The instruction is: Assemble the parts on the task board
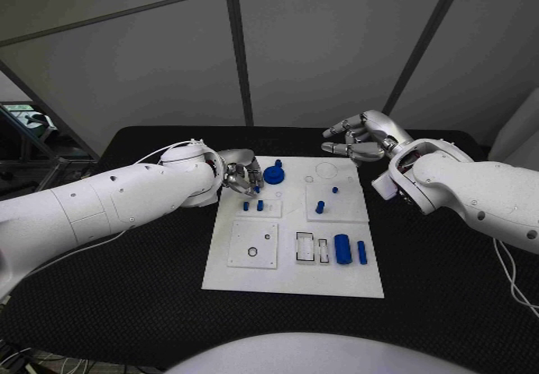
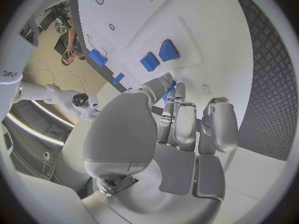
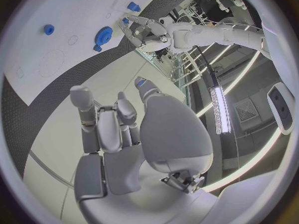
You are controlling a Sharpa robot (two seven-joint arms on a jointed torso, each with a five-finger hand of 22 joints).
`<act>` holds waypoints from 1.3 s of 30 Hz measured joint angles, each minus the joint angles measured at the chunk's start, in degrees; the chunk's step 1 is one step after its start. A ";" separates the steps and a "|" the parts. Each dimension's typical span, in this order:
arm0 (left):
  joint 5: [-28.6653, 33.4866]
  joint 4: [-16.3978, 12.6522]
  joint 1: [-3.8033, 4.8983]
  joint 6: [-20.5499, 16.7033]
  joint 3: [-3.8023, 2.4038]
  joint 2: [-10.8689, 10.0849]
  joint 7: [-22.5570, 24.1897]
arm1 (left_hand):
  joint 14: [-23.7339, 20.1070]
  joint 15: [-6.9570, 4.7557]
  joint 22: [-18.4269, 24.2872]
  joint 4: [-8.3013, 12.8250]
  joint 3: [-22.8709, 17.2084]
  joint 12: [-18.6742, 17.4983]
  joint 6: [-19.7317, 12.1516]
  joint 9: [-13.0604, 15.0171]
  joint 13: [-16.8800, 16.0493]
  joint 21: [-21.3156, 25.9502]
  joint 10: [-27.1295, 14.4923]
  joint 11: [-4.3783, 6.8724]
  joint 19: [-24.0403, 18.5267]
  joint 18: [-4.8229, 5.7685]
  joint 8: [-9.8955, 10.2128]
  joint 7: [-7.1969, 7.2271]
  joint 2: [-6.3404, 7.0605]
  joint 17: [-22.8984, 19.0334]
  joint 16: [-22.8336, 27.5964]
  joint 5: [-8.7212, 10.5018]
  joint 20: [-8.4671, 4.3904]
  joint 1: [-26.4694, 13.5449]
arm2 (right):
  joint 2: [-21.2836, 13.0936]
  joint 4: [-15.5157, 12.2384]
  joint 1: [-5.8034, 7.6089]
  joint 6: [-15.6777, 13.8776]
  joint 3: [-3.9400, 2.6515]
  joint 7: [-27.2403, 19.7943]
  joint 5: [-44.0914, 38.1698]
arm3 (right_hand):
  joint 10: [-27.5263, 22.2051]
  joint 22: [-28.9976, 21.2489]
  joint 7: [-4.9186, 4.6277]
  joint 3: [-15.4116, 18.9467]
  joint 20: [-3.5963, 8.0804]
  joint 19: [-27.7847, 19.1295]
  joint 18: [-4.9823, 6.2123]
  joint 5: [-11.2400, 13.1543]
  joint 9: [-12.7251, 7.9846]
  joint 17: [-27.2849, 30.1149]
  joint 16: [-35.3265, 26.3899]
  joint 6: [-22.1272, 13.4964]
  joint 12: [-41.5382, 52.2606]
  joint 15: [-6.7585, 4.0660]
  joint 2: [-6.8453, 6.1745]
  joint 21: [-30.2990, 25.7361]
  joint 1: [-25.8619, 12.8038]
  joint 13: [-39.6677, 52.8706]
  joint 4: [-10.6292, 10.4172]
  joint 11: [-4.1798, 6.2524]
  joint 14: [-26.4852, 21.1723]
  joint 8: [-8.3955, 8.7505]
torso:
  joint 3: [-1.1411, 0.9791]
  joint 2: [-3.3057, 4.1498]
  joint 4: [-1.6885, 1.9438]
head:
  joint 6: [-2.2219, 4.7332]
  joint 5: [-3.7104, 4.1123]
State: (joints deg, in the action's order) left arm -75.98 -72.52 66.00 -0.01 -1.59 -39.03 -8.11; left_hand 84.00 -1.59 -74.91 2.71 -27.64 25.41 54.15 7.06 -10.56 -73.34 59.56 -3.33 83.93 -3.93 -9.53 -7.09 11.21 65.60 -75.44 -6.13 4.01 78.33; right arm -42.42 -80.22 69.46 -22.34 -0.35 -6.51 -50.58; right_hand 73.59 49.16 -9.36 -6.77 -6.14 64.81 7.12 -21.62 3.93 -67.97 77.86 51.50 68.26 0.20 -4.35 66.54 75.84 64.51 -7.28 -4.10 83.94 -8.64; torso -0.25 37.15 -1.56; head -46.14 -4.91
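The white task board lies in the middle of the black table. A blue gear sits at the board's far left corner, and my left hand has its fingertips at a small blue peg near the gear. The gear and that hand also appear in the right wrist view. In the left wrist view, a sliver of blue shows between the fingertips. My right hand hovers over the board's far right corner with loosely bent, spread fingers and holds nothing. Two short blue pegs stand on the board near the left hand.
More blue pegs stand mid-board. Two blue cylinders lie at the right beside a clear slotted block. A white square plate with a small ring sits front left. Black table surrounds the board.
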 measured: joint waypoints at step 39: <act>1.40 -0.10 -0.08 -3.10 -0.79 -3.52 0.03 | -0.15 0.57 0.00 0.45 -1.34 3.00 0.72 -1.66 -1.93 2.90 -4.79 -0.71 -0.72 0.00 -0.70 -0.84 -2.43 -0.79 -0.49 0.00 0.72 2.00 | -0.87 2.70 0.00 2.14 0.01 4.94 -5.14 | -13.84 -8.78 0.78 -6.90 0.63 -4.92 1.81 2.63 0.19 11.74 -10.12 3.78 -34.48 -1.14 -0.60 -6.93 6.10 -33.91 1.34 0.72 -0.72 -2.00 | 0.06 -0.02 0.01 | 0.33 0.06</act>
State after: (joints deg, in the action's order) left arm -74.58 -72.61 65.92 -3.12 -2.38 -42.55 -8.08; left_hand 83.85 -1.02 -74.91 3.16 -28.98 28.41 54.87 5.40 -12.49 -70.44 54.77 -4.03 83.21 -3.92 -10.23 -7.93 8.78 64.81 -75.93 -6.13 4.73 80.33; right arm -43.30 -77.52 69.46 -20.20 -0.34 -1.57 -55.72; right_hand 59.75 40.38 -8.59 -13.66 -5.51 59.89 8.93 -18.99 4.12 -56.23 67.74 55.28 33.78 -0.94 -4.95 59.61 81.94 30.60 -5.94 -3.37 83.21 -10.63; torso -0.19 37.13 -1.55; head -45.81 -4.84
